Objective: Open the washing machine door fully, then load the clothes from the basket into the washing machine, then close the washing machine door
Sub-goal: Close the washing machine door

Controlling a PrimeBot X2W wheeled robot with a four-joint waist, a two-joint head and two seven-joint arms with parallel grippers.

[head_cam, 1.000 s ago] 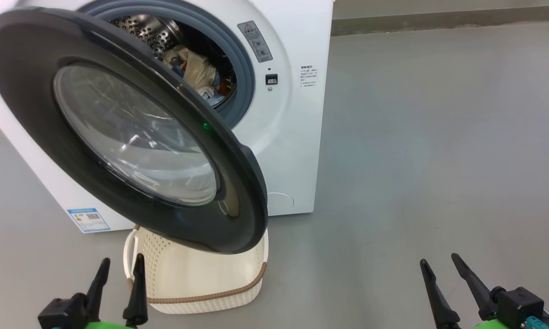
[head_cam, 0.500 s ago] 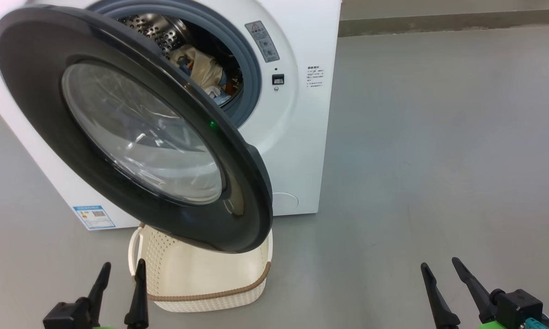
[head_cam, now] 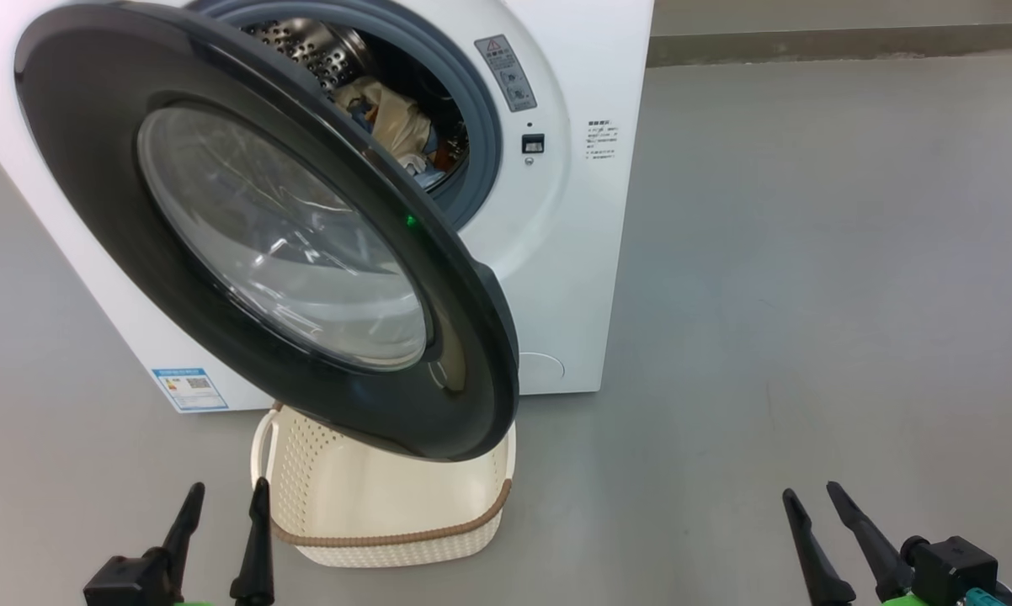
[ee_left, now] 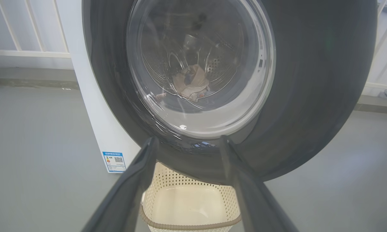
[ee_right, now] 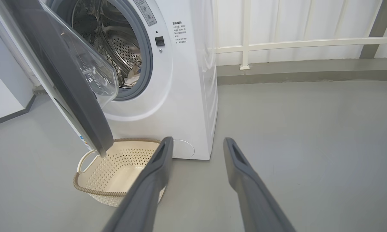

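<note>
The washing machine [head_cam: 548, 278] stands at the upper left, its door [head_cam: 93, 168] swung partway out over the basket [head_cam: 388, 539]. Clothes [head_cam: 392, 126] lie inside the steel drum, cream cloth on top; they also show through the door glass [ee_left: 192, 83]. The cream basket [ee_right: 116, 170] on the floor holds nothing that I can see. My left gripper [head_cam: 224, 497] is open at the lower left, just left of the basket, holding nothing. My right gripper [head_cam: 813, 497] is open at the lower right over bare floor, far from the machine [ee_right: 180, 96].
Grey floor stretches to the right of the machine. A white railing [ee_right: 293, 43] and a low kerb [head_cam: 843, 42] run along the back. The door's black rim [ee_left: 309, 96] hangs close ahead of my left fingers [ee_left: 132, 180].
The head camera has shifted, so machine and basket sit further right in the picture. The right gripper's fingers stand slightly closer together than before.
</note>
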